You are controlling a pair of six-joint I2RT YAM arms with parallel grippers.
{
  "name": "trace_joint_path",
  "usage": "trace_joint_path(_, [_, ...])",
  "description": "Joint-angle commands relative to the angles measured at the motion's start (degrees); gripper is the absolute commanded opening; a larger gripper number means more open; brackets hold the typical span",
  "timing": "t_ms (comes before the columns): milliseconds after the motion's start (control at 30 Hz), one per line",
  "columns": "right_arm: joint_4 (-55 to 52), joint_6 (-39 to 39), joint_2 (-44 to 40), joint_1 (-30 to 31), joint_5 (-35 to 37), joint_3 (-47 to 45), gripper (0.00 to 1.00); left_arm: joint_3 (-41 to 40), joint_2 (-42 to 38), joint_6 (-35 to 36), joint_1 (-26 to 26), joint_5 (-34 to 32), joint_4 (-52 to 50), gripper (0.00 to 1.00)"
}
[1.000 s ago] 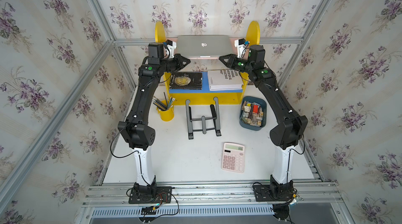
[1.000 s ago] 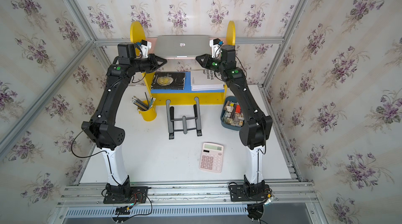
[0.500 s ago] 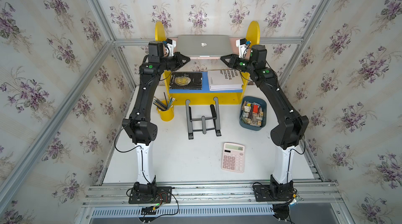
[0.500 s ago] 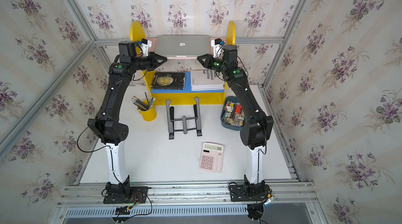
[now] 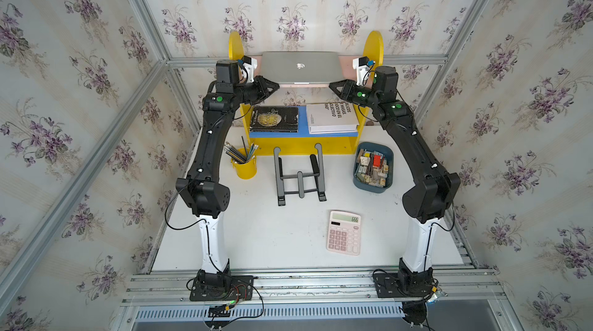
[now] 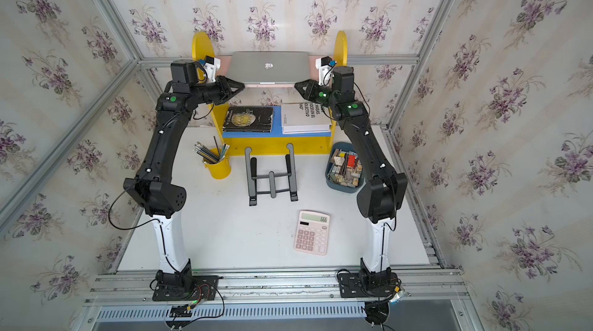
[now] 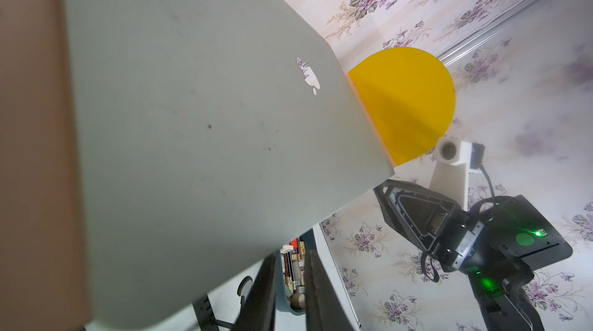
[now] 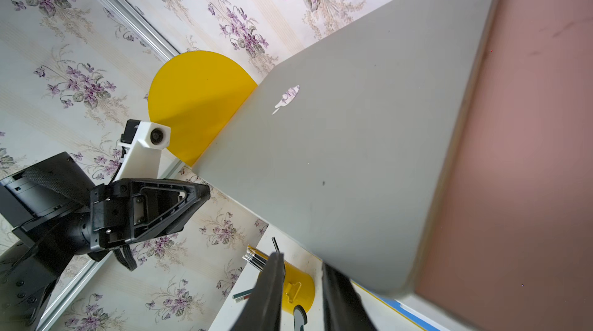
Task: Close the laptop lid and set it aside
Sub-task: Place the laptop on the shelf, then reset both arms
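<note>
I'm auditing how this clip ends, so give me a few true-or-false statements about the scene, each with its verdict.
1. The laptop is closed. True.
2. It rests on the black stand. False: it lies on top of the yellow shelf; the stand has nothing on it and sits on the table.
3. The left gripper and right gripper are at the laptop's front corners. True.
4. The pencil cup is blue. False: it is yellow.
5. The pink calculator lies on the table. True.
</note>
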Motion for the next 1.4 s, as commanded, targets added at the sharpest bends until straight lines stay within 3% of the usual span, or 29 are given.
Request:
trace_joint_path(0, [3.9, -0.5, -3.1, -0.2, 0.3, -3.6, 0.3, -4.2, -3.8, 1.8, 0.0, 0.8, 3.9, 0.25])
trace_joint_path(167, [8.3, -0.7, -9.4, -0.5, 0.2, -12.9, 0.37, -14.2, -10.3, 2.9, -0.1, 1.2, 7.5, 0.31])
trace_joint_path(400, [17.1, -1.1, -21.0, -1.3, 0.9, -30.6, 0.46, -34.6, -22.6, 2.6, 0.1, 0.6, 19.2, 0.37])
trace_joint_path(667, [22.1, -4.8, -32.8, -2.1, 2.9, -46.7, 0.57, -52.7, -35.3, 4.5, 0.1, -4.7, 26.2, 0.47])
trace_joint_path(967, [26.3, -9.0, -44.5, -2.5, 6.8, -61.6, 0.72, -68.7, -49.1, 7.5, 0.1, -10.1, 29.6, 0.69])
trace_joint_path(1267, [29.7, -15.3, -54.6, -2.5, 13.7, -74.3, 0.97, -83.0, -59.3, 8.5, 0.3, -13.5, 36.2, 0.8])
trace_joint_path(1367, [31.4, -17.2, -57.2, -2.6, 16.5, -78.6, 1.0, -86.2, -61.5, 9.1, 0.3, -15.4, 37.2, 0.83])
